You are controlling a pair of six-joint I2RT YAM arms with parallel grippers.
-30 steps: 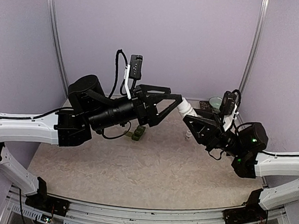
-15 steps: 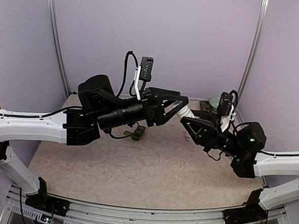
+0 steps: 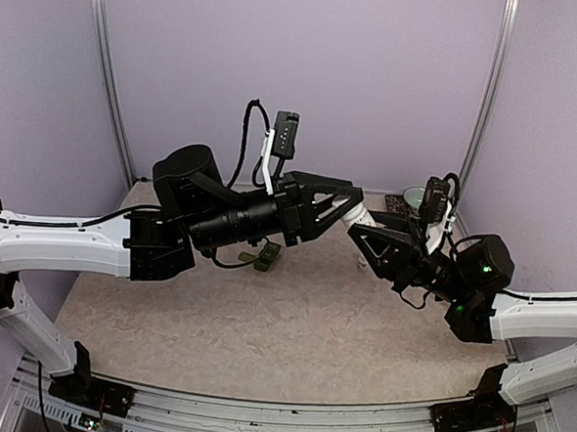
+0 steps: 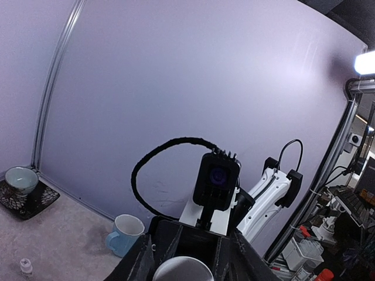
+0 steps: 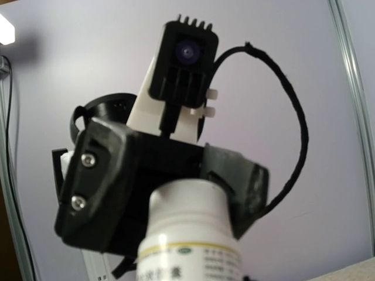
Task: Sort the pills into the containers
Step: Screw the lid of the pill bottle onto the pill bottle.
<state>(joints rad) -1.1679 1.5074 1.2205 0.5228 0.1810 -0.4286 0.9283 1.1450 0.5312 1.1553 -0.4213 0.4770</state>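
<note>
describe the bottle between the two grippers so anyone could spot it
Above the middle of the table, the left gripper and right gripper meet tip to tip. Bridging them in mid-air is the white bottle, the only white labelled cylinder, unlike the dark green containers lying below.

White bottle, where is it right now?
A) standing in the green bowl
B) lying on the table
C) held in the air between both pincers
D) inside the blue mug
C: the white bottle is off the table, with the left pincer around its cap end and the right pincer gripping its body.
</note>
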